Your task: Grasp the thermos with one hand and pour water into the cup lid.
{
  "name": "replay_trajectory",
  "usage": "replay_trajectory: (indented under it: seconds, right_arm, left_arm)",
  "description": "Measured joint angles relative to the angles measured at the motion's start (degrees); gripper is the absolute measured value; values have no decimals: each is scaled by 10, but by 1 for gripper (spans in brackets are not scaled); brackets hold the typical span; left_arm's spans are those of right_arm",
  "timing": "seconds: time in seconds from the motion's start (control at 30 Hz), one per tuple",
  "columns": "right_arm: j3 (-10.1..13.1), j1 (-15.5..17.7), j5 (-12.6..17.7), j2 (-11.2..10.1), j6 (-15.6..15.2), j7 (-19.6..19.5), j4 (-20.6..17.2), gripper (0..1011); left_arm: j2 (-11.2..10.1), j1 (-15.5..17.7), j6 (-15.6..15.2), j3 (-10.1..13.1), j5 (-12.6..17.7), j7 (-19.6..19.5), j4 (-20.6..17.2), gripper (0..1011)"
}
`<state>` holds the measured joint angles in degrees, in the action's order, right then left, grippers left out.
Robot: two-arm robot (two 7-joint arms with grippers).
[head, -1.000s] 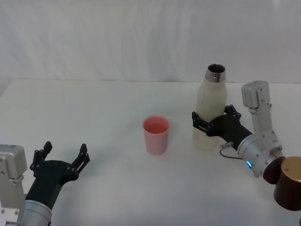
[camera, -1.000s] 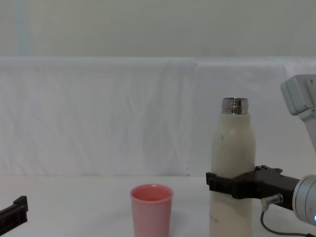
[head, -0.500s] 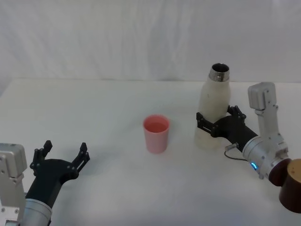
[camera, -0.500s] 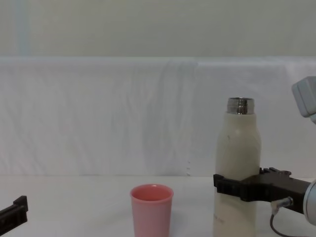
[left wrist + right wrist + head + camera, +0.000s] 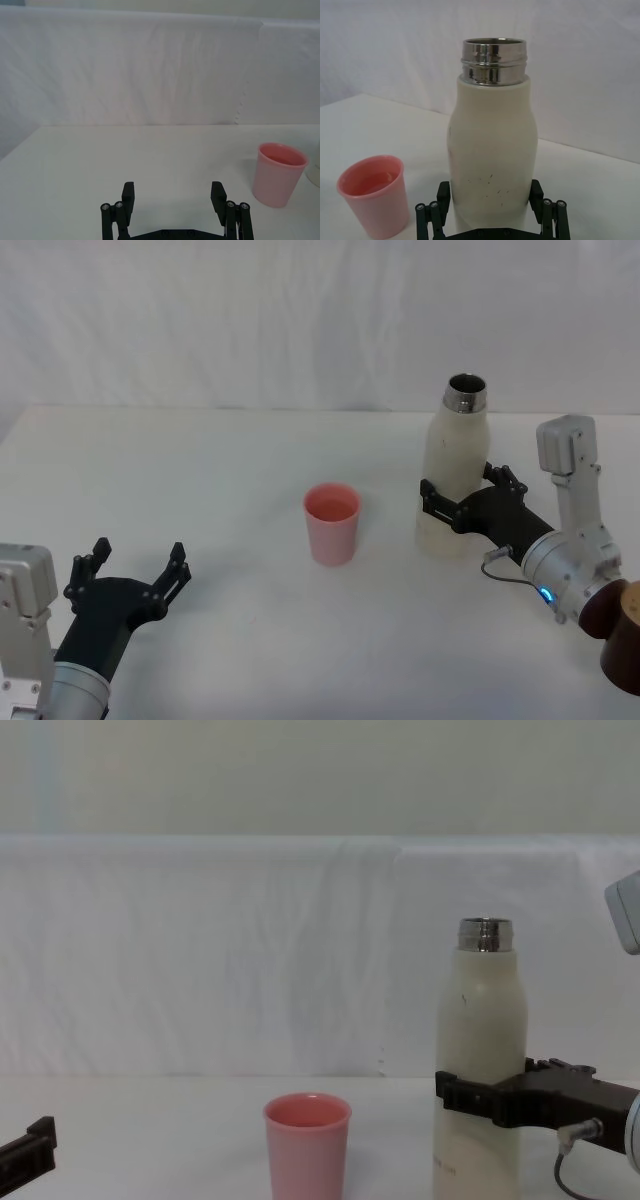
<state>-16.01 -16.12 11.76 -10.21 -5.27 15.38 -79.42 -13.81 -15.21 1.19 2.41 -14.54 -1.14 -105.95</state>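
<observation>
Right gripper [image 5: 458, 502] fingers open round upright thermos [image 5: 450, 475], wrist view reveals liquid in cup lid [image 5: 372, 200], left gripper [image 5: 135, 569] spread wide

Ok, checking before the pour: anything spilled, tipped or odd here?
Nothing stands out. The thermos stands upright and uncapped, with the right gripper around its lower body. The cup lid stands upright to its left, apart from it. No spill on the table. The left gripper waits open.

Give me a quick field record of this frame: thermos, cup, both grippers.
thermos: upright on the table, cap off, steel neck open
cup: upright, to the thermos's left, apart from it
right gripper: fingers either side of the thermos's lower body
left gripper: open, low at near left, holding nothing
</observation>
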Motion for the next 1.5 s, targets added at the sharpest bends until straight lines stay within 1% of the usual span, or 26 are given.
replay_trajectory:
  seconds: [0.43, 0.87, 1.23, 1.33, 1.5]
  right_arm:
    - [0, 19, 2, -12, 0, -5, -21, 1001]
    - [12, 48, 7, -24, 3, -8, -52, 1001]
    - [25, 92, 25, -41, 2, -5, -103, 1001]
    - [29, 112, 32, -48, 4, -2, -123, 1001]
    - [29, 135, 38, -58, 11, 4, -144, 1001]
  left_arm:
    - [0, 0, 0, 0, 0, 0, 0, 1001]
    - [0, 0, 0, 0, 0, 0, 0, 1001]
    - [0, 0, 0, 0, 0, 0, 0, 1001]
    - [0, 0, 0, 0, 0, 0, 0, 1001]
    - [0, 0, 0, 0, 0, 0, 0, 1001]
